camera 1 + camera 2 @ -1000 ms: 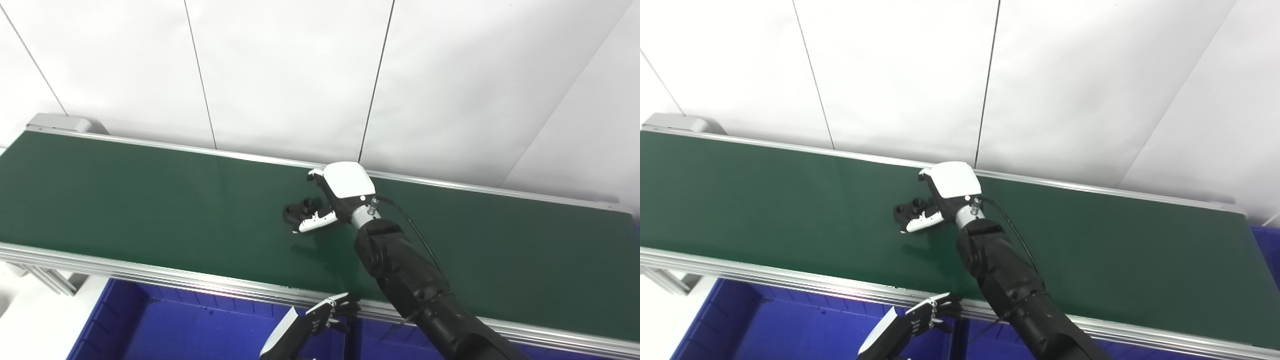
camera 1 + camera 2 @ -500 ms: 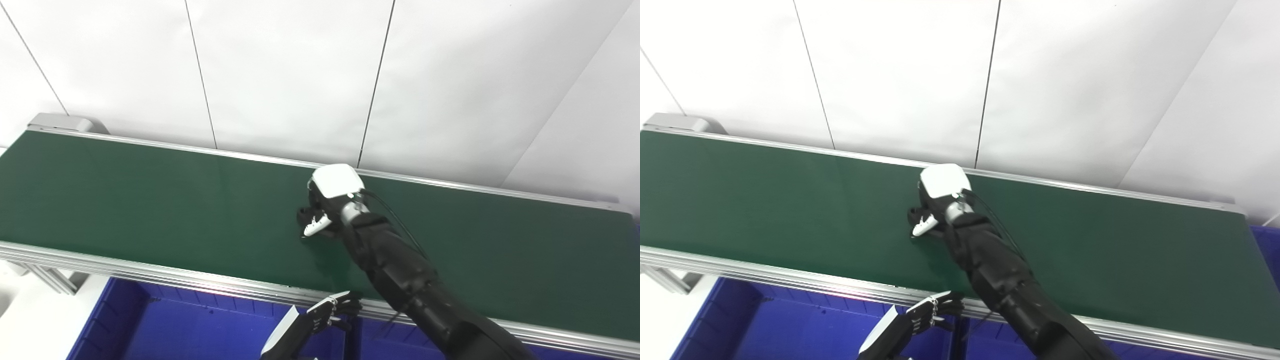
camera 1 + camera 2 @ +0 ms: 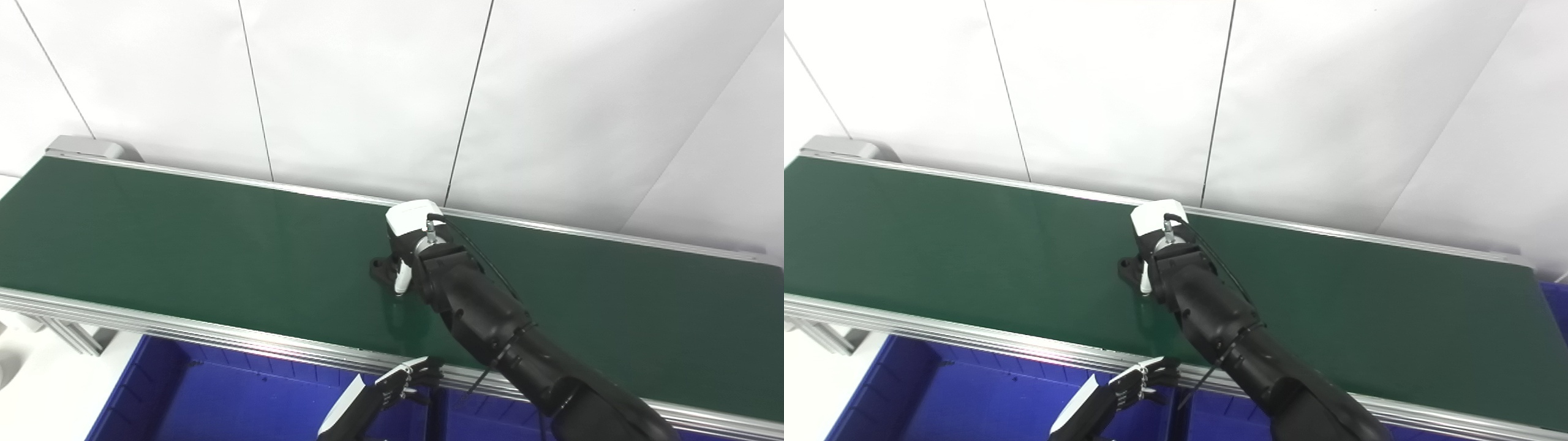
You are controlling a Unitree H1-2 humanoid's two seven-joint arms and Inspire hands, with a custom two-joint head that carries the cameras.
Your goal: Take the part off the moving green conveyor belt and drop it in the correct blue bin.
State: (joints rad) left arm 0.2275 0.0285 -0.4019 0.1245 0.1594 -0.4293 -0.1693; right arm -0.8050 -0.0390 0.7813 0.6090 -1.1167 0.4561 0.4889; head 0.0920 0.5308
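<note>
Far left: grey end housing [image 3: 86, 147] at the head of the green conveyor belt [image 3: 184, 245], aluminium rails along both long edges, white panelled wall [image 3: 367, 92] behind. Below the near rail, at lower left: blue bin [image 3: 202, 398], interior visible, contents not discernible. Just right of that, at the bottom edge: left hand [image 3: 392, 392], low over the bins beside the near rail, fingers [image 3: 422, 372] loosely curled and apart, holding nothing. Next to it, a dividing wall and a second blue bin [image 3: 484, 416], mostly hidden under the right arm. Mid-belt, about midway between the rails: black part [image 3: 381, 268], on the belt surface, only its left end showing. Directly over and touching it: right hand [image 3: 405, 251], white back plate up, white thumb tip pointing down at the part's near side, fingers hidden behind the hand. Actual grip on the part: cannot tell. Black forearm running down to lower right, cable looping off the wrist. Further right: bare green belt to the far end.
</note>
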